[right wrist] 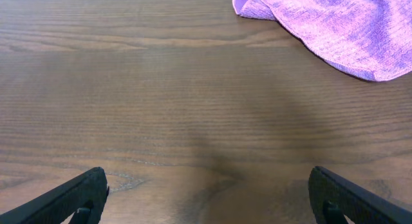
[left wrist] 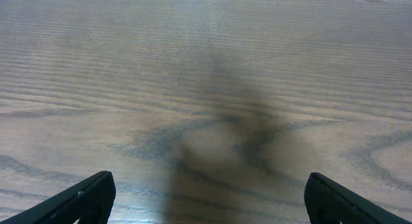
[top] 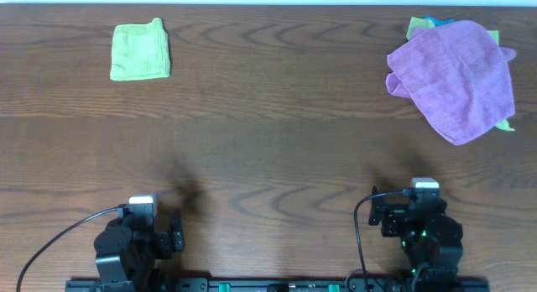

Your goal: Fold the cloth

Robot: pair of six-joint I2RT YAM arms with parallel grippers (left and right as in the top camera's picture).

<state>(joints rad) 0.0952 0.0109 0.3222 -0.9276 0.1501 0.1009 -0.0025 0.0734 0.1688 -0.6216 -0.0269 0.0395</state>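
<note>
A crumpled purple cloth (top: 457,78) lies at the far right of the table on top of green and blue cloths (top: 419,25); its near edge shows in the right wrist view (right wrist: 335,24). A folded green cloth (top: 140,50) lies flat at the far left. My left gripper (left wrist: 209,195) is open and empty above bare wood near the front edge; in the overhead view it sits at the front left (top: 168,233). My right gripper (right wrist: 209,192) is open and empty at the front right (top: 411,212), well short of the purple cloth.
The wooden table (top: 268,149) spans the whole view. The arm bases and black cables (top: 50,242) sit along the front edge.
</note>
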